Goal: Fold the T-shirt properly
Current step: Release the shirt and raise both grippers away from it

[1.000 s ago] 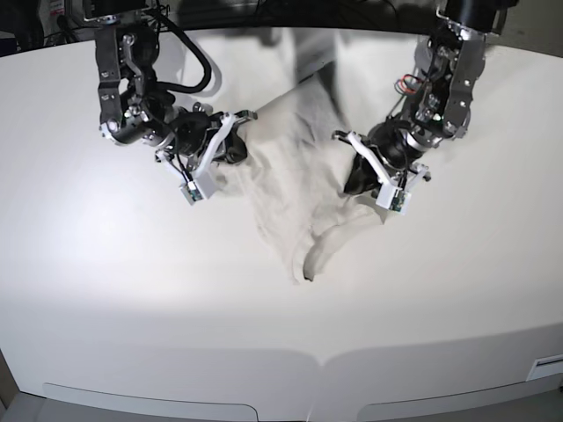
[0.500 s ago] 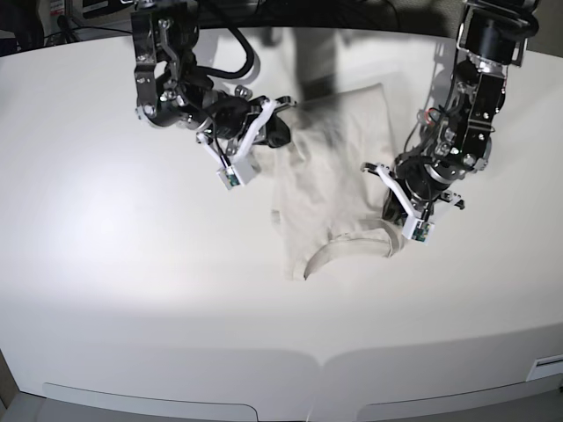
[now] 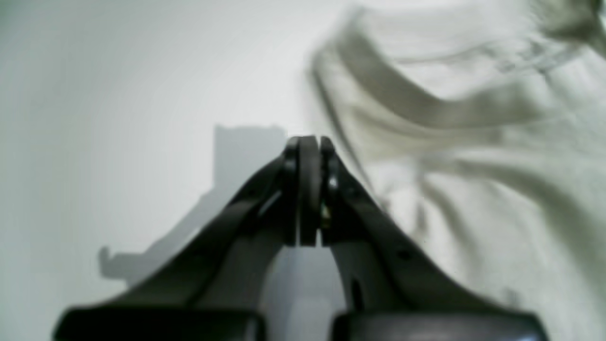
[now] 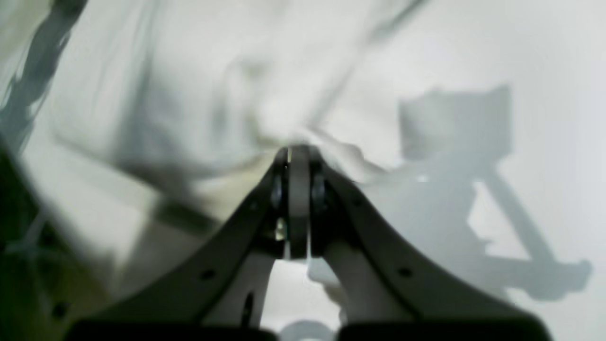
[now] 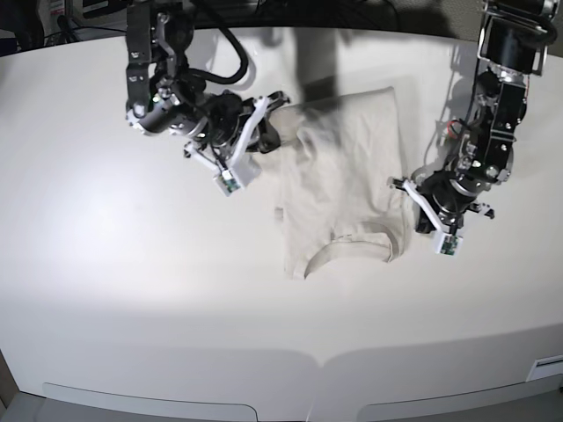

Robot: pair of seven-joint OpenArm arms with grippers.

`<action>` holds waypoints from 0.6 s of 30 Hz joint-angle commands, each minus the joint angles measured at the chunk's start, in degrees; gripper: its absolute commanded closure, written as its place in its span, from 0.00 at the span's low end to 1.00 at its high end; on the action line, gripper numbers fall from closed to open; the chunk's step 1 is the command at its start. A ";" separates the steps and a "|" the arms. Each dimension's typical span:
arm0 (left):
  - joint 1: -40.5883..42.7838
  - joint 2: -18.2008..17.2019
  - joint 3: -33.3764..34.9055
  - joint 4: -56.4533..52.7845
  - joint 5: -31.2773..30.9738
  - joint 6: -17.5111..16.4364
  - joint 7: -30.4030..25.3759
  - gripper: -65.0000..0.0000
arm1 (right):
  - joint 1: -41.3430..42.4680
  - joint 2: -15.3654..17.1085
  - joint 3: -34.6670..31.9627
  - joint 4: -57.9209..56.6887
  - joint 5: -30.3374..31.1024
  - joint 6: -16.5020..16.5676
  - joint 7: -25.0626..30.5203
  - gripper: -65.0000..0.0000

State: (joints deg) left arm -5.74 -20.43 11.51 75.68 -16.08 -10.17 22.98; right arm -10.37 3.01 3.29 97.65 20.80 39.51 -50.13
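Observation:
The pale beige T-shirt lies on the white table, its neck opening toward the front edge. My right gripper sits at the shirt's upper left edge. In the right wrist view this gripper is shut, and the T-shirt cloth bunches right at its tips. My left gripper is at the shirt's right edge. Seen from the left wrist, the left gripper is shut over bare table, just left of the T-shirt edge and collar, with no cloth showing between its fingers.
The table's curved front edge runs along the bottom of the base view. Dark cables and arm bases stand at the back edge. Both arms reach in from the back, one on each side of the shirt.
Both arms moved toward the base view's right and the shirt went with them. The cloth lies flatter and more spread than a second ago. The left gripper now sits at the shirt's right edge.

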 commanded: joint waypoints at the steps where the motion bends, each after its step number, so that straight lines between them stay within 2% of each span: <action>1: -0.11 -1.60 -0.33 2.47 -1.42 -0.04 -1.38 1.00 | 0.00 0.87 1.31 1.66 1.84 0.49 1.09 1.00; 5: 4.17 -5.03 -0.33 9.75 -3.06 0.79 0.15 1.00 | -2.56 2.99 6.60 4.17 2.38 0.49 1.07 1.00; 8: 8.55 -5.95 -0.33 15.80 -2.36 3.98 2.80 1.00 | -5.29 3.34 11.02 6.69 3.04 0.49 1.03 1.00; 14: 18.38 -6.45 -0.33 25.33 1.29 6.99 5.09 1.00 | -10.01 3.37 19.74 11.08 11.45 0.49 -5.99 1.00; 18: 24.09 -6.43 -0.33 27.39 1.31 7.23 5.42 1.00 | -12.85 3.37 25.05 12.81 15.52 0.49 -7.96 1.00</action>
State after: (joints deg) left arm 18.50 -26.22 11.62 101.93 -14.79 -3.20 29.54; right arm -23.24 5.87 28.25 109.19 35.16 39.57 -58.85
